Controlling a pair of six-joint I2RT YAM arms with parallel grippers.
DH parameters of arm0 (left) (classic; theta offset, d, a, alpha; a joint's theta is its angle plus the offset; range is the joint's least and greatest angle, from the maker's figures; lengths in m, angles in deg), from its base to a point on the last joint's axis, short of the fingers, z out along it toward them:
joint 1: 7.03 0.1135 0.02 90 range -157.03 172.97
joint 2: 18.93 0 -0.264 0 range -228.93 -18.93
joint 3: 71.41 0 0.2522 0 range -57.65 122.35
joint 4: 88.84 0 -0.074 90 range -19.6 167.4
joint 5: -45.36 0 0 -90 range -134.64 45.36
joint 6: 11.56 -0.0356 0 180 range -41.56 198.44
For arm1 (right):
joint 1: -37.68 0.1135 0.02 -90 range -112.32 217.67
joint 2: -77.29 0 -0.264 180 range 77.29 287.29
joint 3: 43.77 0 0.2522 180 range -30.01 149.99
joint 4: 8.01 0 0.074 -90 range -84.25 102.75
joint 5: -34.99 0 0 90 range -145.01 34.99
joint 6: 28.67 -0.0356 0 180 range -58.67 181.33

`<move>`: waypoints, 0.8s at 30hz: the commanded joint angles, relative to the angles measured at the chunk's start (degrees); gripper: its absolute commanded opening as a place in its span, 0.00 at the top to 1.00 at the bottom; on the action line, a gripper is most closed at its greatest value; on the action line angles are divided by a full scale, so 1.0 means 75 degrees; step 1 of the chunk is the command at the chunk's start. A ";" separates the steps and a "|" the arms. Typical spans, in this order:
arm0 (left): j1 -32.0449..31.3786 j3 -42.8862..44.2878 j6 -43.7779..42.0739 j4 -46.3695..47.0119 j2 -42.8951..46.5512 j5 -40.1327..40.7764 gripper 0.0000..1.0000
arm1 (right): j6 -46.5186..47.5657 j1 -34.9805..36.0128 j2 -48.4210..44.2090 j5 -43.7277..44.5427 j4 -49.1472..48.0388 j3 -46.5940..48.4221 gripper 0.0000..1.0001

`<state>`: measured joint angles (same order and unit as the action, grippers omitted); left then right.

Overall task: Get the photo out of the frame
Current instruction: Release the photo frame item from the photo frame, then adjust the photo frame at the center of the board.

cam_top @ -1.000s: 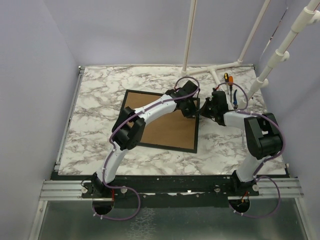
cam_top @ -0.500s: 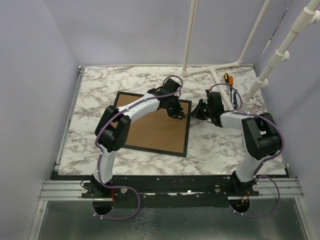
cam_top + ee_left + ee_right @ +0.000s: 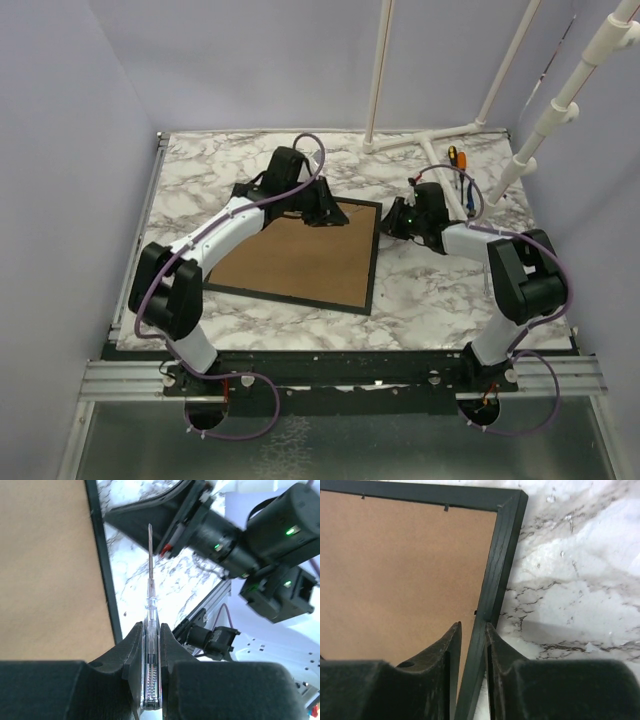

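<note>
The frame [image 3: 300, 262] lies face down on the marble table, its brown backing board up and its thin black border around it. The photo is hidden beneath the backing board. My left gripper [image 3: 326, 214] hovers over the frame's far edge, shut on a clear-handled screwdriver [image 3: 150, 587] whose thin blade points past the border [image 3: 106, 575] toward the right arm. My right gripper [image 3: 390, 226] sits at the frame's right edge. In the right wrist view its jaws [image 3: 472, 626] straddle the black border [image 3: 496, 570], open, with a gap on the board side.
An orange-handled screwdriver [image 3: 453, 157] and another tool lie at the back right by the white pipe stand [image 3: 432, 140]. A white pipe [image 3: 560, 100] slants over the right side. Small metal tabs [image 3: 446, 508] show along the frame's inner edge.
The frame has slid left and turned a little. My left arm swung left with the screwdriver. The right jaws, shut before, have parted around the frame's border.
</note>
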<state>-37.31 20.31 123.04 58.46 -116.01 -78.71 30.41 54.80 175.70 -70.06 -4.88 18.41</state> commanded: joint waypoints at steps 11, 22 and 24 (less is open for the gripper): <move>0.0737 -0.3364 -0.0132 -0.0632 0.4145 0.3156 1.00 | 0.3456 -0.0050 0.0851 -0.1838 -0.0155 0.1991 0.28; 0.0763 -0.4830 0.1392 -0.1355 0.6385 0.4446 1.00 | 0.5558 -0.0022 0.2729 -0.1989 0.1783 0.4610 0.20; 0.0768 -0.4873 0.1397 -0.1504 0.6546 0.4696 1.00 | 0.5829 0.0003 0.2949 -0.2080 0.2023 0.4916 0.25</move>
<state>-31.78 -14.71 129.82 50.31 -70.40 -49.68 67.37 54.54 194.63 -82.89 5.11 51.29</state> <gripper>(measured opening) 0.154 0.785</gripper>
